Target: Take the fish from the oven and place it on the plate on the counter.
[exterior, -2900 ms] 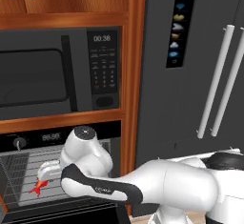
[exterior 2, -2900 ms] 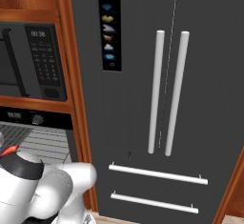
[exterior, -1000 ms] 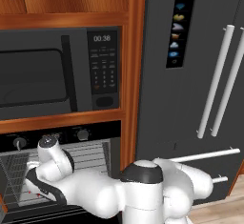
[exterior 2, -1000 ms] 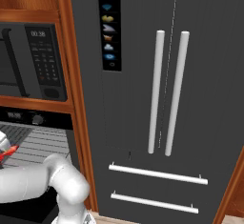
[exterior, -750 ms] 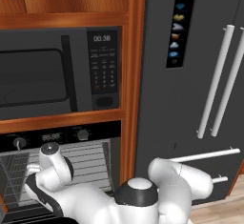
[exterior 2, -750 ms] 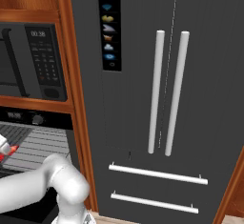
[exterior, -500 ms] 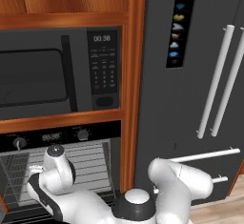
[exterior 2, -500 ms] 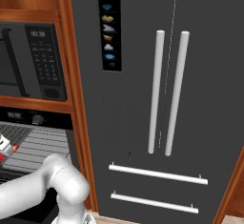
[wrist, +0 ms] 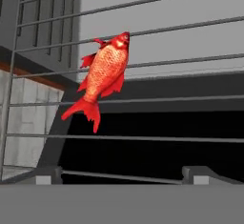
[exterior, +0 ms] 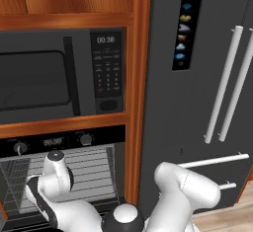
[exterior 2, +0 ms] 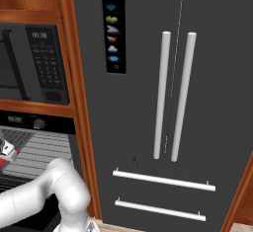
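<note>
Reaching into the oven [exterior: 64, 142], the pincer [wrist: 122, 176] stands spread wide and empty; the fish [wrist: 102, 77] lies on the wire rack [wrist: 190, 61] ahead, apart from its tips.

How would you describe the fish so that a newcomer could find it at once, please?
Start at the black microwave and drop to the open oven beneath it. On its grey wire rack lies the fish: small, slim and red-orange with a forked tail, the only coloured thing among grey bars.
</note>
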{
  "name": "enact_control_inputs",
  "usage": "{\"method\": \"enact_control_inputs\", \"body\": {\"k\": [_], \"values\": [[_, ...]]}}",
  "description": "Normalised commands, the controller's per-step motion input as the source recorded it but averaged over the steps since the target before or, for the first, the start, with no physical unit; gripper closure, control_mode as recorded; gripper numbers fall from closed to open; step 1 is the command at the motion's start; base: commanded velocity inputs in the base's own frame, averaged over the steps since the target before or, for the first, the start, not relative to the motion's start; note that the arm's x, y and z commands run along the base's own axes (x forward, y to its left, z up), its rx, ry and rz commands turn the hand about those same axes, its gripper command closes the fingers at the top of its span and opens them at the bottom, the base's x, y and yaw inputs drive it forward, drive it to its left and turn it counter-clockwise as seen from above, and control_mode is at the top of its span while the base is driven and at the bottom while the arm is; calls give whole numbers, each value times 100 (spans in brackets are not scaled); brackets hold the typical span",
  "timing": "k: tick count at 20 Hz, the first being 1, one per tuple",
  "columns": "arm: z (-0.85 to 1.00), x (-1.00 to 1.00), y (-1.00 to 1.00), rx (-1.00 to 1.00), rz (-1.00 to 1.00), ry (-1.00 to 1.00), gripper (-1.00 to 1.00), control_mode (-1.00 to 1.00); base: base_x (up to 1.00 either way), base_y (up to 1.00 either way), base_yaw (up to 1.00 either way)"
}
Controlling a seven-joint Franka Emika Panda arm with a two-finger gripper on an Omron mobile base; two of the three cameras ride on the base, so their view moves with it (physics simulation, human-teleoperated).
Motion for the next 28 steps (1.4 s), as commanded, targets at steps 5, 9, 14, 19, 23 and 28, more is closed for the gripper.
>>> {"method": "enact_control_inputs", "body": {"k": [5, 9, 14, 19, 23, 28], "values": [[-19, 53, 39, -14, 5, 7, -100, -100, 0, 0, 0], [-44, 40, 20, -12, 0, 0, -100, -100, 0, 0, 0], [-48, 18, 23, -2, 0, 0, -100, -100, 0, 0, 0], [-51, 17, 34, 0, 0, 0, -100, -100, 0, 0, 0], [-70, 28, 34, 0, 0, 0, -100, -100, 0, 0, 0], [-39, 20, 35, 0, 0, 0, -100, -100, 0, 0, 0]]}}
